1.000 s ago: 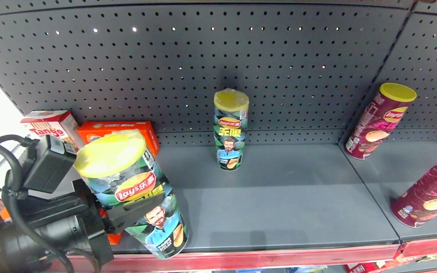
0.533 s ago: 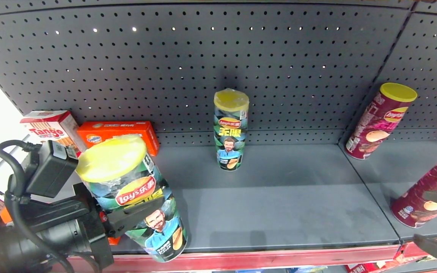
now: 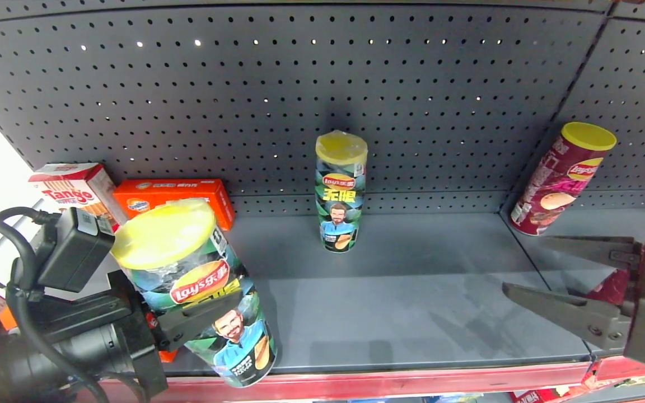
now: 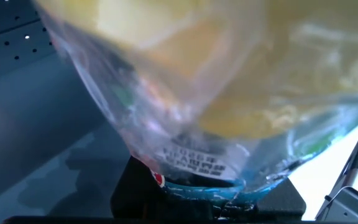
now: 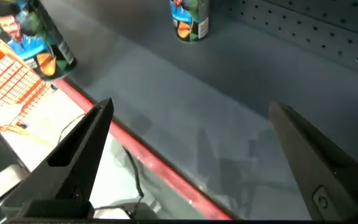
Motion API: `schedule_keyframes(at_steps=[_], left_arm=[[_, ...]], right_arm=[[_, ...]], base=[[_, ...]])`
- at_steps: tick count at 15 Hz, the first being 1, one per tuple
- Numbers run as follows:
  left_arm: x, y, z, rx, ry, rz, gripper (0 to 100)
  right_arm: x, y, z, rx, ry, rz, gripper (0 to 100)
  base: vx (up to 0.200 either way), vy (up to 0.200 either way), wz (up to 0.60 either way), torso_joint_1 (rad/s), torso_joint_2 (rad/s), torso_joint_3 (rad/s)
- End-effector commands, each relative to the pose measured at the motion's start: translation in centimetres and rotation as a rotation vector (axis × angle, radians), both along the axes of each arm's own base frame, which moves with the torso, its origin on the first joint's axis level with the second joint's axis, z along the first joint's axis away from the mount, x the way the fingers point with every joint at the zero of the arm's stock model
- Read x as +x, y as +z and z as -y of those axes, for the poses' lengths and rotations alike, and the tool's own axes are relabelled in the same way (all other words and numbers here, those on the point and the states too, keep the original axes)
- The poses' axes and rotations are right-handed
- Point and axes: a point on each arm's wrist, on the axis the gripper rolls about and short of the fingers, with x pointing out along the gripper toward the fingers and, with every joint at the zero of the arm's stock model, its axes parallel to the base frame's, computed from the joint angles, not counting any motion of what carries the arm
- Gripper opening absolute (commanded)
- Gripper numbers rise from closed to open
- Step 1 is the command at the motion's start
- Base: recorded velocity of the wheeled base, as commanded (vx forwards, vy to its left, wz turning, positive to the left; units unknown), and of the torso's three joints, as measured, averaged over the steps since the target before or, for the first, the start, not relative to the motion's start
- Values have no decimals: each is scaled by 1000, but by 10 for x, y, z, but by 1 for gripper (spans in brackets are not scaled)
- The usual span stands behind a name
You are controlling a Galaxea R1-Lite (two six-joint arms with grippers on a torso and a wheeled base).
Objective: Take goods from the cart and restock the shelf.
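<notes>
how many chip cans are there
4: a green can in the left gripper, a second green can upright at the shelf back, a maroon can at the right, a second maroon can mostly behind the right gripper.

My left jaws are clamped round the middle of a green can (image 3: 199,280), tilted with its yellow lid leaning left. Its base hangs at the front left of the shelf (image 3: 412,302), over the red lip (image 3: 384,383), and I cannot tell whether it touches. A second green can (image 3: 340,196) stands upright at the back middle, close to the pegboard (image 3: 300,84). Behind my can an orange box (image 3: 171,193) and a white box (image 3: 73,187) sit side by side. My right jaws gape wide and empty, tips pointing left over the shelf's front right. In the next bay a maroon can (image 3: 563,179) stands at the back, and another maroon can (image 3: 611,291) is partly hidden behind my right jaws.
</notes>
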Motion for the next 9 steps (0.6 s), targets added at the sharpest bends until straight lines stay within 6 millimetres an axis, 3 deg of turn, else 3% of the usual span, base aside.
schedule_keyframes(at_steps=[1,2,3,6,9], left_arm=[[0,-2,0,4,0,-8,0],[0,-2,0,4,0,-8,0],[1,-3,0,6,2,-12,0],[0,-5,0,9,2,-19,0],[-1,-8,-1,15,3,-32,0]], right_arm=[[28,-12,-19,-30,-1,-41,100],[33,-13,-22,-30,-4,-38,100],[49,-16,-31,-16,-15,-30,100],[90,-22,-34,12,-4,-4,100],[122,-13,-48,34,23,31,100]], base=[[0,0,0,0,0,0],[0,0,0,0,0,0],[0,0,0,0,0,0],[0,0,0,0,0,0],[0,0,0,0,0,0]])
